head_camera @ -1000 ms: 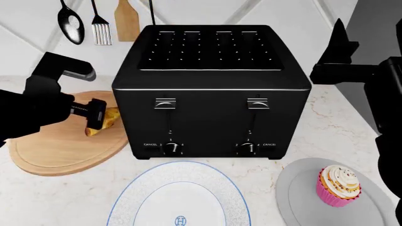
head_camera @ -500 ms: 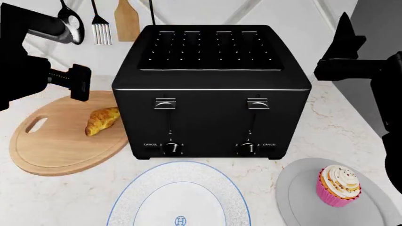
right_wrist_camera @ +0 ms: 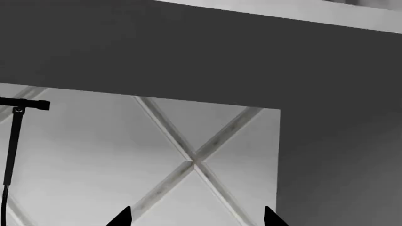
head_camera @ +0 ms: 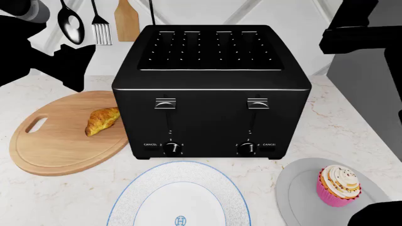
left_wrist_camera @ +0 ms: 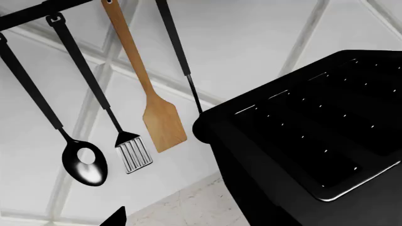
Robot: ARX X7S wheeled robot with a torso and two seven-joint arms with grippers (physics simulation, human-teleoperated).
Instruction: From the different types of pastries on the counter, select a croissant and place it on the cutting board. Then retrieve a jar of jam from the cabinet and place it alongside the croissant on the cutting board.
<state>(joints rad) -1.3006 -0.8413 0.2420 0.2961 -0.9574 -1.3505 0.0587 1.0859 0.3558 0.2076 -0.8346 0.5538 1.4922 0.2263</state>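
Observation:
The golden-brown croissant [head_camera: 101, 121] lies on the round light-wood cutting board [head_camera: 50, 146], near its right side, close to the toaster. Nothing holds it. My left gripper [head_camera: 72, 70] hangs raised above the board's far edge, well clear of the croissant. In the left wrist view both fingertips show at the bottom edge, wide apart, with nothing between the jaws. My right gripper [right_wrist_camera: 196, 219] is raised high at the right, its fingertips wide apart and empty, facing the wall below a grey cabinet [right_wrist_camera: 201, 52]. The jar of jam is out of view.
A big black toaster [head_camera: 210, 89] stands mid-counter right of the board. A blue-rimmed white plate [head_camera: 125, 200] lies in front. The pink-wrapped cupcake [head_camera: 339, 185] sits on a grey plate [head_camera: 295, 193] at front right. A spoon [left_wrist_camera: 84, 165], slotted turner [left_wrist_camera: 133, 154] and wooden spatula [left_wrist_camera: 162, 125] hang on the wall.
My left gripper let go of the croissant and rose up and to the left, away from the board. The croissant stays on the board. My right arm rose higher.

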